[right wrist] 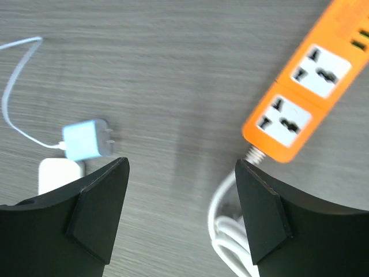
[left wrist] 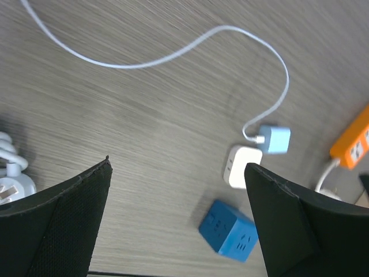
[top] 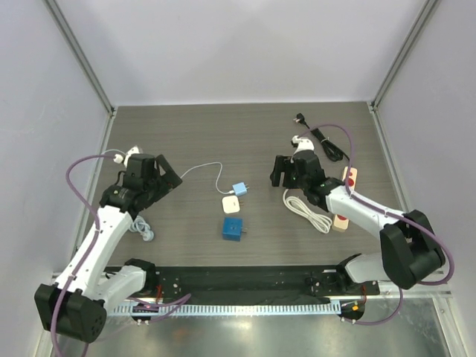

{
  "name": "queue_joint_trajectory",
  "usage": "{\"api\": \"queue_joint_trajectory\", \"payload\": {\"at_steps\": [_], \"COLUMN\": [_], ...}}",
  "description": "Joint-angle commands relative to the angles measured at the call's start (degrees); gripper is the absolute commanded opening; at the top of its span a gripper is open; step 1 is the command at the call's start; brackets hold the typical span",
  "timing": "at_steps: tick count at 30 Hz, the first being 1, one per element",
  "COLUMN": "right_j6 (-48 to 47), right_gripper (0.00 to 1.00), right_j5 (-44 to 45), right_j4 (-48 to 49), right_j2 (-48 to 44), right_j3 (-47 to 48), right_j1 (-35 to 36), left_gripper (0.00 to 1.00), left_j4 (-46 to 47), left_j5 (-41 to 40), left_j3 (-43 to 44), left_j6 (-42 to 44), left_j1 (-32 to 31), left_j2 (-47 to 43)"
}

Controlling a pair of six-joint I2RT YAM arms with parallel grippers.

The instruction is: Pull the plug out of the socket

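1. The left arm (top: 100, 230), at the lower left of the frame, is wearing white shells with black joints.
2. The right arm (top: 357, 207) is looking the same.
3. A purple cable (top: 74, 172) is looping along each arm.
4. The fingers (left wrist: 57, 231) are showing flat black faces.

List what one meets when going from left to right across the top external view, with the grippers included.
left gripper → light blue charger → right gripper → cream power strip. The white cube and blue cube overlap the charger's position, so both are left out.
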Motion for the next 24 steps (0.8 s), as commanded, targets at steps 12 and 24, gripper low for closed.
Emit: {"api": "queue_joint_trajectory", "payload": {"at_steps": [12, 24], "right_j6": [1.8, 0.3], "right_gripper": [0.80, 0.79], "right_j5": [4.0, 5.6], "right_j4": [10.0, 11.3], "right_j2": [-6.6, -7.7], "right_j3": [-8.8, -9.7], "right_j1": [-0.8, -0.7], "left_gripper": [0.88, 0.78], "left_j4": [9.2, 14.6], "left_j5": [2.2, 4.0], "left_j3": [-3.9, 0.6], "left_j6": [-17.3, -18.5], "left_j1": [17.1, 18.6], "left_j2": [18.6, 33.1]}}
